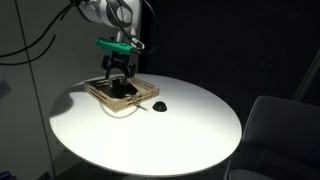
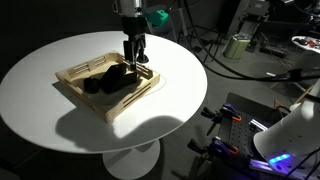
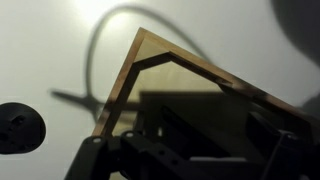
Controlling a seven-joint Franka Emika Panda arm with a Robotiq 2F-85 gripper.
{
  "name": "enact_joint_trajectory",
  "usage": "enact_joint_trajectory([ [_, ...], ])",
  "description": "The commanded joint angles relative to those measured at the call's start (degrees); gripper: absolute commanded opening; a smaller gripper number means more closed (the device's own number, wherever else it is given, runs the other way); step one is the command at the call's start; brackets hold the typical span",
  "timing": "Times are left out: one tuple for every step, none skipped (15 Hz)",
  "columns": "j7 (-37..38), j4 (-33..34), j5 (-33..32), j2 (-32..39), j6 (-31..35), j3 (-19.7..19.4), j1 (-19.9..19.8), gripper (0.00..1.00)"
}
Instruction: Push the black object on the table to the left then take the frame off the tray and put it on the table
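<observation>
Biggest thing here is the round white table (image 1: 200, 130), lit bright in the middle of a dark room. Sitting on it, off toward one edge, is the shallow light wooden tray (image 2: 135, 100) with its low rim, and it shows in both exterior views. Inside the tray there's a dark shape, which is the frame. It's lying on the tray floor and fills a good chunk of it, though it's too dark to make out the details. The arm comes down from above, and the gripper (image 2: 133, 62) is right over the tray, fingers pointing straight down into it near one corner, at or just beside the frame. The fingers are spread, but honestly I can't tell whether they've actually got hold of anything, since it's all just black on black. The wrist view doesn't help: only dark gripper parts along the bottom and one wooden corner of the tray above them, and the black dome at the left edge. The black object (image 1: 160, 105), the small dome, sits on the bare tabletop just beside the tray, outside the rim and not touching it.
</observation>
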Motion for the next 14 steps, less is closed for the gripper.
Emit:
enact_joint_trajectory([
  [-3.01, 3.62, -3.62, 2.6, -0.15, 0.29, 0.27, 1.0],
  [-3.5, 3.77, -4.68, 2.95, 0.65, 0.42, 0.45, 1.0],
  [-3.97, 3.9, -5.61, 3.36, 1.59, 0.59, 0.65, 1.0],
  [-4.57, 3.92, -6.41, 3.7, 2.54, 0.76, 0.82, 1.0],
  [-5.03, 3.73, -7.09, 4.03, 3.78, 0.96, 1.07, 1.0],
  [-5.55, 3.37, -7.7, 4.29, 5.29, 1.22, 1.33, 1.0],
  [-6.15, 2.92, -8.07, 4.46, 6.75, 1.51, 1.53, 1.0],
  [-6.71, 2.44, -8.24, 4.61, 8.33, 1.81, 1.66, 1.0],
  [-7.43, 1.87, -8.15, 4.7, 9.89, 2.16, 1.74, 1.0],
  [-7.97, 1.45, -7.98, 4.88, 11.24, 2.44, 1.8, 1.0],
  [-8.57, 1.06, -7.66, 5.04, 12.38, 2.73, 1.75, 1.0],
  [-8.82, 0.72, -7.41, 5.1, 13.28, 2.89, 1.68, 1.0],
  [-8.92, 0.35, -7.34, 5.11, 13.91, 2.97, 1.59, 1.0],
  [-8.97, -0.01, -7.16, 5.06, 14.28, 3.04, 1.45, 1.0],
])
